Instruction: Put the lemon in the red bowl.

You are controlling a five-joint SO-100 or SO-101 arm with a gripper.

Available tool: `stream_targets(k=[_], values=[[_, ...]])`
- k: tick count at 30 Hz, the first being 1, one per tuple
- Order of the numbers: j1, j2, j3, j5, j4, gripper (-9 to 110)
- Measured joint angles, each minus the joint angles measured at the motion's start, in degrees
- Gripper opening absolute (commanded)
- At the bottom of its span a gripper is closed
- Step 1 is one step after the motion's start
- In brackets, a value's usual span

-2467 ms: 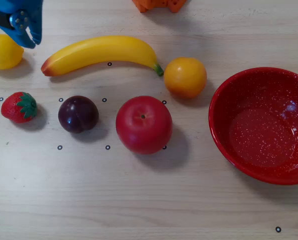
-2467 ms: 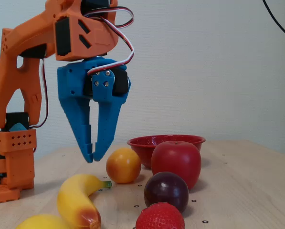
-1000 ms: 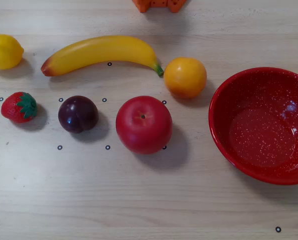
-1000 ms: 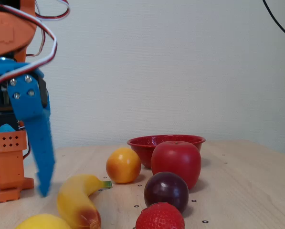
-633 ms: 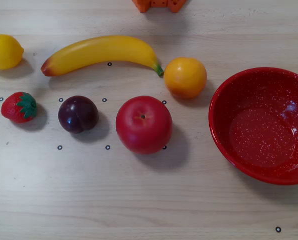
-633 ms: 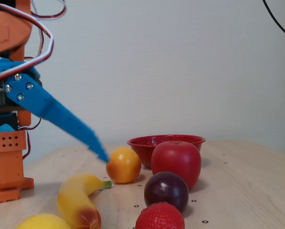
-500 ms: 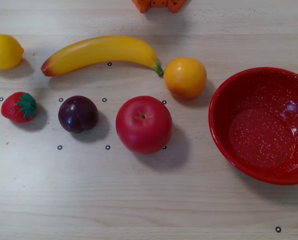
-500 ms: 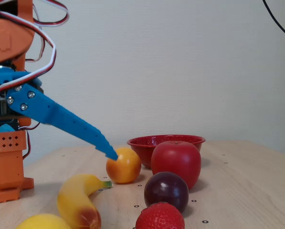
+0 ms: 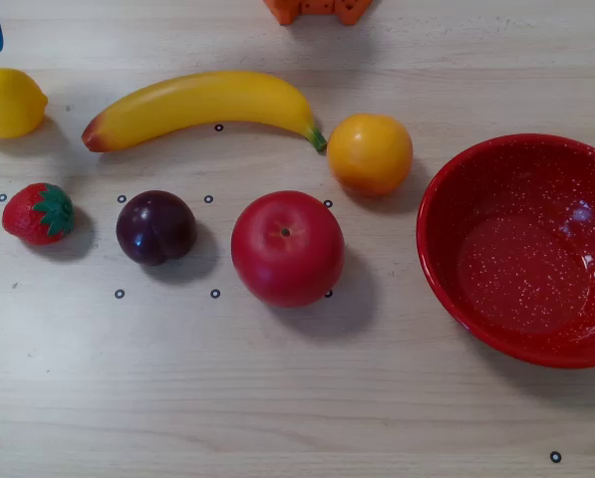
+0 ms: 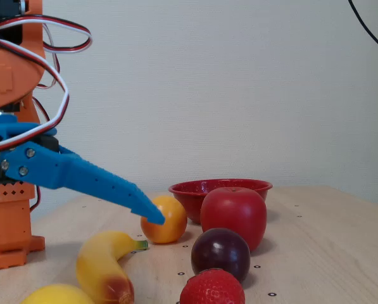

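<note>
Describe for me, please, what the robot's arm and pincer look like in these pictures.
The arm is orange printed plastic, with red, white and black cables looping along it. Its base block has a grid of small holes. The pincer is bright blue, with a long tapering finger and silver screws near the pivot.

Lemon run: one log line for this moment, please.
phase: pre-grasp | gripper: open wide, empty | lemon: on table, untouched, left of banana in overhead view | red bowl: empty

Legible text, labels, brands, numbers: none on any item in either view. Table [image 9: 277, 398]: small black ring marks only, no characters.
</note>
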Motion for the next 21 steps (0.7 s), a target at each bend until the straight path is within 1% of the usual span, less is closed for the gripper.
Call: stream_targets(k=[7,21], values=[[0.3,-1.9,0.0,-1.1,0.0,65],[0.2,-5.1,-2.0,-1.1,0.0,64]])
